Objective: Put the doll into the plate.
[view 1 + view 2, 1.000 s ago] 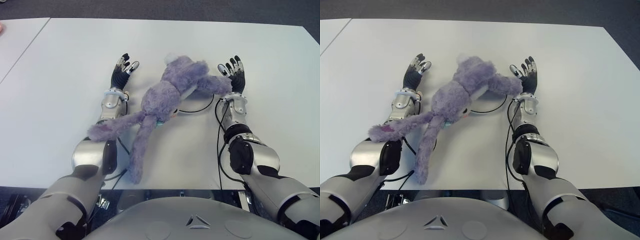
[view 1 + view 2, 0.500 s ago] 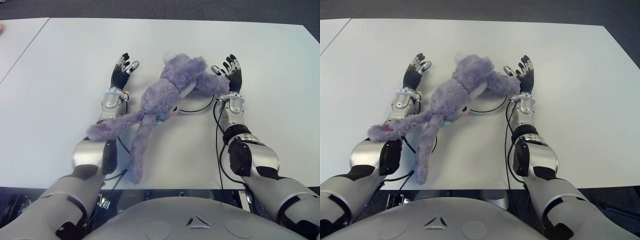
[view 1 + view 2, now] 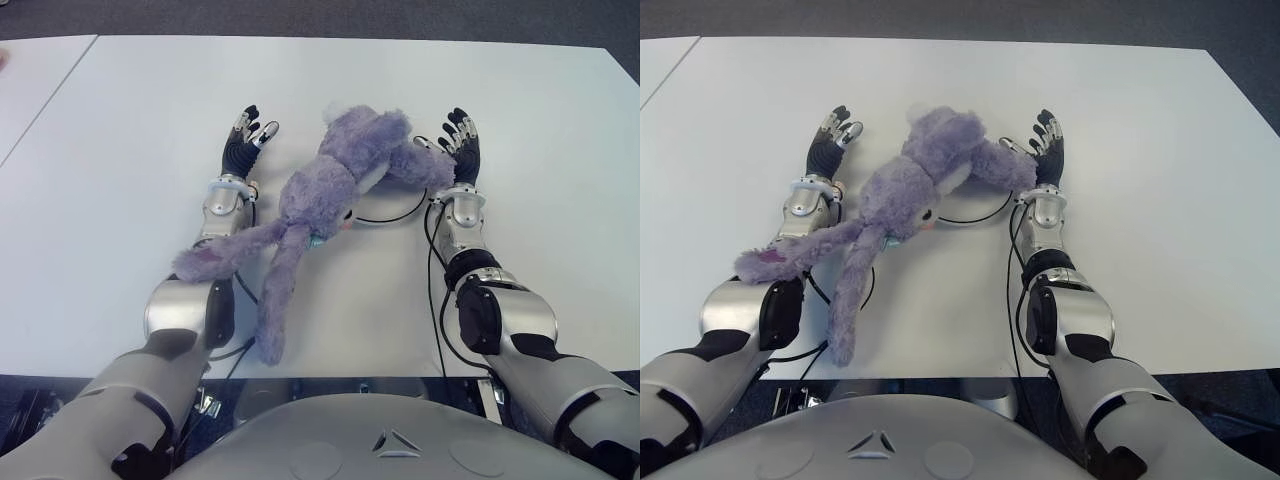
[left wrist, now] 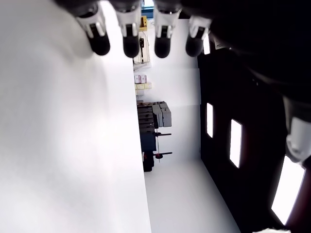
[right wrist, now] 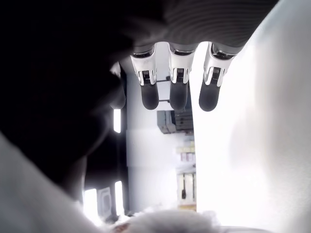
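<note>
A purple plush doll (image 3: 322, 188) lies sprawled on the white table (image 3: 120, 150) between my two hands. Under its body a thin dark arc shows, the rim of a white plate (image 3: 398, 214); the rest of the plate is hidden by the doll. My right hand (image 3: 458, 145) stands open on the doll's right side, fingers straight, with the doll's arm (image 3: 420, 166) against its thumb side. Left of the doll's head my left hand (image 3: 245, 138) is open and holds nothing. One long limb of the doll (image 3: 225, 254) drapes over my left forearm.
A second white table (image 3: 30, 70) adjoins at the far left, with a seam between them. Black cables (image 3: 437, 300) run along my right forearm. The table's front edge (image 3: 340, 376) lies close to my body.
My right hand has slid left and a little forward, nudging the doll's arm and head slightly to the left. The left hand has not moved.
</note>
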Tool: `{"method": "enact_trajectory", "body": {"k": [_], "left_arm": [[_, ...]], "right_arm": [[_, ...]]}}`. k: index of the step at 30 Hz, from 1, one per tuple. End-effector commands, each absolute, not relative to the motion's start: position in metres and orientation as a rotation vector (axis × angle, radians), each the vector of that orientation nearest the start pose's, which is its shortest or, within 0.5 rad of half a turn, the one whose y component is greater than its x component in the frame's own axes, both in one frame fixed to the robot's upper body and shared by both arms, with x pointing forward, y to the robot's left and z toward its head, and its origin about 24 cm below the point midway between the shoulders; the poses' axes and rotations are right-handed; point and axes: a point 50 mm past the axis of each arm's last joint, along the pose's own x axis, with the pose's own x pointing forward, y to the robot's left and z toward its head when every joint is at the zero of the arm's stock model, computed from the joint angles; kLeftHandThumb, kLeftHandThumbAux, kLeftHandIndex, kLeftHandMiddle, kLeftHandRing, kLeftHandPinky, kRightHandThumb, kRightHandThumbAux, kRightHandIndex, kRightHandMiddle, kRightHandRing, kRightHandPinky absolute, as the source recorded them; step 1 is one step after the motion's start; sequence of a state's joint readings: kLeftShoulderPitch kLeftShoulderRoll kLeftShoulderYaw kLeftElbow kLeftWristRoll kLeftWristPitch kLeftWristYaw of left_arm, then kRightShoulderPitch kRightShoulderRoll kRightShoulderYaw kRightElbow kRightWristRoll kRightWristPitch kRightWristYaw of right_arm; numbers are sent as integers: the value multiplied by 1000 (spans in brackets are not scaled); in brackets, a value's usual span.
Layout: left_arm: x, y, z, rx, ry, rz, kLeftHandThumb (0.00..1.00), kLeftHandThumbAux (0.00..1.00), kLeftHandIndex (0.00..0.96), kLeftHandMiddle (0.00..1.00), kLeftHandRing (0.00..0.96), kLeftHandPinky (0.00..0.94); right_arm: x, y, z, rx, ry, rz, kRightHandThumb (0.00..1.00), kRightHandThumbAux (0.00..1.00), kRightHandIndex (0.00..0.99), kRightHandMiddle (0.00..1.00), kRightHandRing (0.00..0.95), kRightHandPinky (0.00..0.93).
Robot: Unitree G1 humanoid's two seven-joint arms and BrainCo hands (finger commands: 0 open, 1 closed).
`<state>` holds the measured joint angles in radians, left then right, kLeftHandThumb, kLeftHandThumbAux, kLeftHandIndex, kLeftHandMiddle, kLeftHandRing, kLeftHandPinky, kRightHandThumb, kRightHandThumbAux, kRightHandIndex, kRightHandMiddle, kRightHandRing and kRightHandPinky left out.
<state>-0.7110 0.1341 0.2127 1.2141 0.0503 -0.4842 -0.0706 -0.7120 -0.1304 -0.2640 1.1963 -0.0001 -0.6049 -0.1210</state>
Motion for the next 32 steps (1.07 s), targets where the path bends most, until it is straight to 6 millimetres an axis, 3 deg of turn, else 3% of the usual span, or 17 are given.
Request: {"method": "enact_trajectory", "body": {"k": [1,32], "left_arm": [[275,158,-78,27,519,-57,0,495,13,62,21,0],[275,155,-78,5,516,-55,0,512,15,61,22,0]], "right_arm": [[265,-170,-78,6,423,-212,0,882,123,133,128,154],[263,-167,-75,-307,367,-161,0,930,185,168,148,169]]}}
